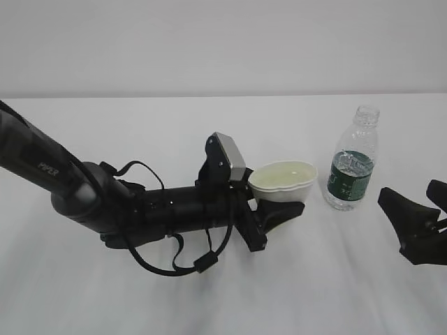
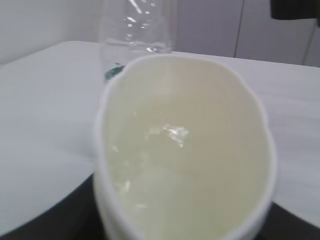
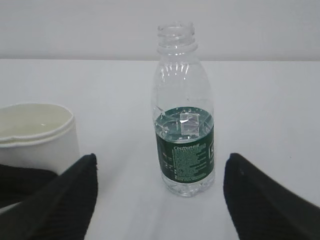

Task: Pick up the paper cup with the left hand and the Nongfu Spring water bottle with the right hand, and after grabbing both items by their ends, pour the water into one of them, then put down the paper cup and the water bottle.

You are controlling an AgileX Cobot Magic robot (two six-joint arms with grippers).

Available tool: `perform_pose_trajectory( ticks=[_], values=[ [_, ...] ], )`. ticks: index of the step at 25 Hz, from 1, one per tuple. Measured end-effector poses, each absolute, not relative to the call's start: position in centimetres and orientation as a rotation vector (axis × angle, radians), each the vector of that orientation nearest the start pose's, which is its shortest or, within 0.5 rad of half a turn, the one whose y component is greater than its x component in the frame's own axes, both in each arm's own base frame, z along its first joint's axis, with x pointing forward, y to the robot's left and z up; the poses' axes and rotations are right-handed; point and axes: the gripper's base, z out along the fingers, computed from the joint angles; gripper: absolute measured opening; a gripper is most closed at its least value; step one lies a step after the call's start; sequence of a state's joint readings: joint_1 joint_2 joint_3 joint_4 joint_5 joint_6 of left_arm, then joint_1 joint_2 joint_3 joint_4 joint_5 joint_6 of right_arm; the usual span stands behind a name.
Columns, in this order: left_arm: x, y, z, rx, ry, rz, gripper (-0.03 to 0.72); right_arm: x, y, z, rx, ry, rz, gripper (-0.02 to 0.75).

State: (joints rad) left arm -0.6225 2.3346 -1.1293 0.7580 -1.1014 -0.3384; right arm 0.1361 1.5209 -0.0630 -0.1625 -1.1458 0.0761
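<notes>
- Left hand (image 1: 276,213) lies low along the white surface (image 1: 209,293), reaching toward the middle. Its fingers are closed around the paper cup (image 1: 283,181), low on the wall, and the rim is squeezed into an oval.
- Whether the cup's base touches the surface I cannot tell; the fingers hide it.
- Cup stands upright, mouth up. Clear water (image 2: 170,165) sits inside; the left wrist view shows glints on it.
- Water bottle (image 1: 351,159) stands upright on the surface just to the right of the cup, apart from it, no cap on. Water inside reaches only to about the top of the dark green label.
- Right hand (image 1: 419,220) sits low at the far right edge, fingers spread wide, holding nothing.
- Key relation: in the right wrist view the bottle (image 3: 183,115) stands straight ahead, centred between the two fingers (image 3: 60,200) but beyond their tips, not yet between them. Its long axis is vertical, so a level approach would meet its side.
- The right hand is the nearer to the bottle; the cup (image 3: 35,132) lies to its left.
- My read: bottle grasp comes next.
- Count: one cup, one bottle, two arms.
</notes>
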Motion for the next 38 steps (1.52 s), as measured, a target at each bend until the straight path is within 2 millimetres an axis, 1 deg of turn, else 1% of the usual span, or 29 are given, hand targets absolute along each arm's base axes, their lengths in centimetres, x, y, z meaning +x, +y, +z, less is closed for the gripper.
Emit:
perform_pose_trajectory(
  ticks=[3,17,22,31,38],
  values=[
    [32.3,-27.9,7.5,1.012,1.465,-0.944,0.391,18.0,3.8,14.6,-0.220,1.787,0.236,0.588],
    [34.0,-22.5,7.4,0.876,1.569,-0.858,0.391,18.0,3.9,14.6,-0.225,1.787,0.239,0.588],
    [33.8,-20.6,7.7,0.827,1.601,-0.804,0.391,18.0,3.9,14.6,-0.225,1.787,0.239,0.588],
    [32.5,-17.2,6.6,0.741,1.696,-0.673,0.391,18.0,3.9,14.6,-0.225,1.787,0.239,0.588],
    [32.0,-16.1,6.4,0.692,1.729,-0.604,0.391,18.0,3.9,14.6,-0.227,1.786,0.240,0.588]
  ],
)
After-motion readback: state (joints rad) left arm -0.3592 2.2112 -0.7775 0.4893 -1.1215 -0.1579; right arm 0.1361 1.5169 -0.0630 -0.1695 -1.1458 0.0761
